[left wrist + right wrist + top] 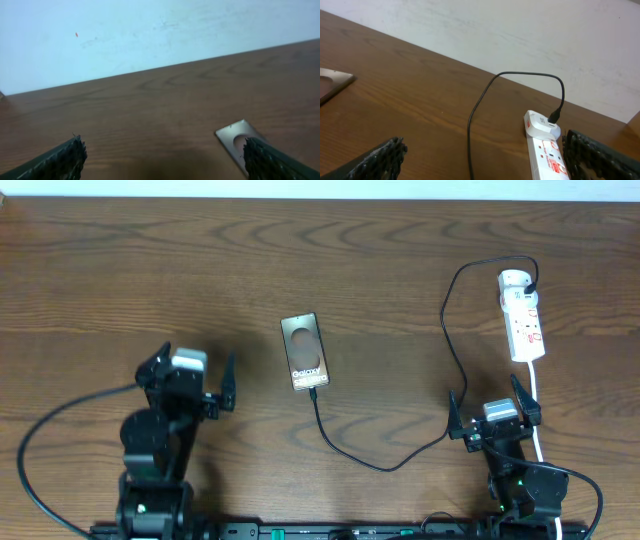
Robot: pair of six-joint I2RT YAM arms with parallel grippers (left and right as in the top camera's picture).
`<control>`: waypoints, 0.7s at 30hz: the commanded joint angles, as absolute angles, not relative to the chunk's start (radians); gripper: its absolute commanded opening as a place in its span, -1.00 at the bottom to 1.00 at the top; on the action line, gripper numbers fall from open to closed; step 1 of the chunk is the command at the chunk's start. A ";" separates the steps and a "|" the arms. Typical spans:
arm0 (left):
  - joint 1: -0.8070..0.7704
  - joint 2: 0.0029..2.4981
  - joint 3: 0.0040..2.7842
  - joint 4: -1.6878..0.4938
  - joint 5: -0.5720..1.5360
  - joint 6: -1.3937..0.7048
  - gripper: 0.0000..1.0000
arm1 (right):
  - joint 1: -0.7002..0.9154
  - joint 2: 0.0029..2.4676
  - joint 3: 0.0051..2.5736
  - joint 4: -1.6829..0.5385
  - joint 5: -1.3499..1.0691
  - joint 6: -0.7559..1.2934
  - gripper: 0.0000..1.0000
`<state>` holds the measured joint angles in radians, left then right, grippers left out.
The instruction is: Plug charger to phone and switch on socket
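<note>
The phone (305,352) lies face up mid-table, silver-grey with white lettering; its corner shows in the left wrist view (231,138) and at the edge of the right wrist view (332,80). The charger cable (385,465) runs from the phone's near end in a loop up to a white adapter on the socket (522,315), a white power strip at the right; both show in the right wrist view, cable (475,110) and socket (545,150). My left gripper (192,372) is open and empty, left of the phone. My right gripper (495,408) is open and empty, just near of the socket.
The wooden table (150,270) stretches to a pale wall behind. A white cord (538,420) runs from the socket past my right arm. Thick black arm cables (40,440) loop at the front left.
</note>
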<state>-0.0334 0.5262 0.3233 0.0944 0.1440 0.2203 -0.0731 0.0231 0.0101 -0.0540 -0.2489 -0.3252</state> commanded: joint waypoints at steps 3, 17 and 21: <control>-0.027 0.374 0.197 0.107 0.115 0.276 0.96 | -0.064 0.014 0.006 -0.055 -0.244 -0.315 0.98; -0.027 0.060 0.011 0.015 0.041 0.275 0.96 | -0.064 0.014 0.006 -0.055 -0.244 -0.315 0.99; -0.027 0.020 0.004 -0.052 0.040 0.269 0.96 | -0.064 0.014 0.006 -0.055 -0.244 -0.315 0.99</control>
